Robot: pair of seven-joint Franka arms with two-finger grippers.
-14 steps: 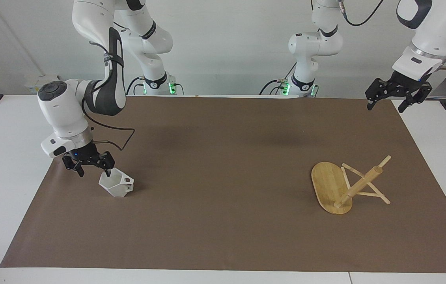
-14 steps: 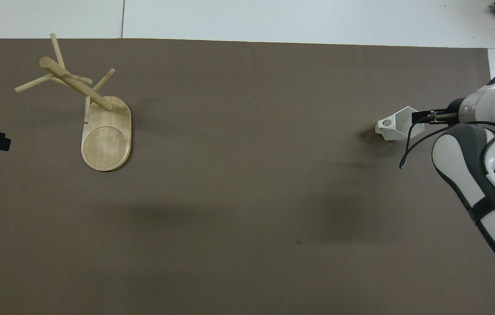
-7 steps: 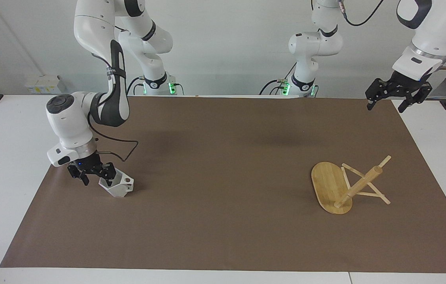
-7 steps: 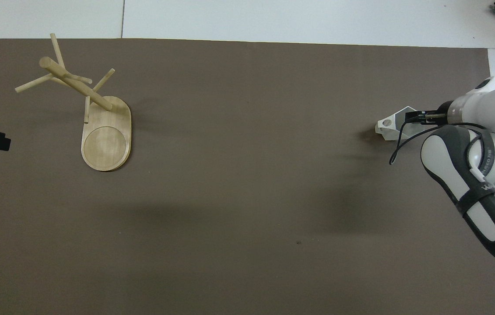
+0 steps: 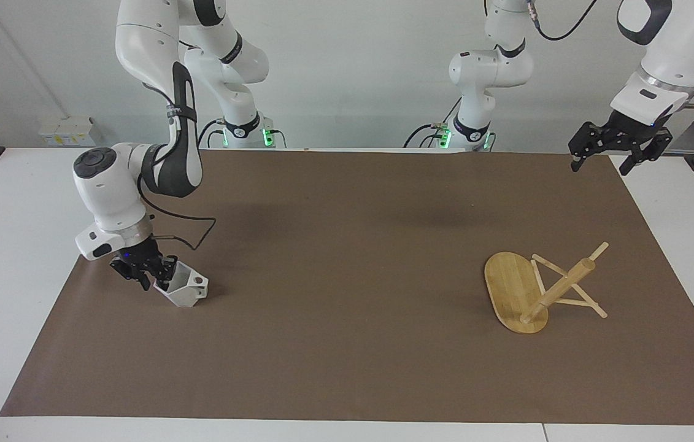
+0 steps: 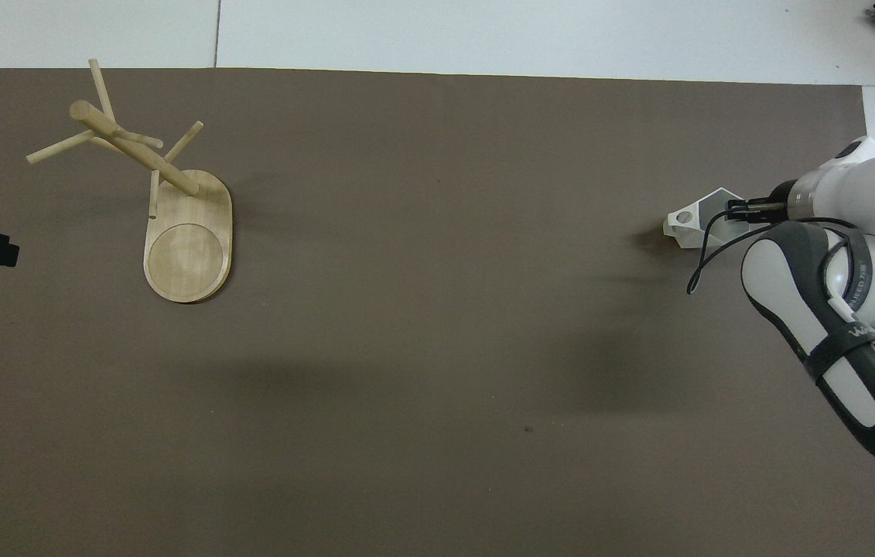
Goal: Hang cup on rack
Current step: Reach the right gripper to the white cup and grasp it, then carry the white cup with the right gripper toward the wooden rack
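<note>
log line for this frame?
right gripper: closing on cup rim | cup: on table | rack: empty | left gripper: open, waiting

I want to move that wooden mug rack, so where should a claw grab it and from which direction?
Probably the thick central post, taken from above, fingers either side. The rack stands upright on the mat: its oval base is flat and the post rises clear of the surface, while the pegs look too thin.

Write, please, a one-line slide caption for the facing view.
Right gripper grips the rim of the white cup on the brown mat; left gripper waits open, high above the bamboo rack.
</note>
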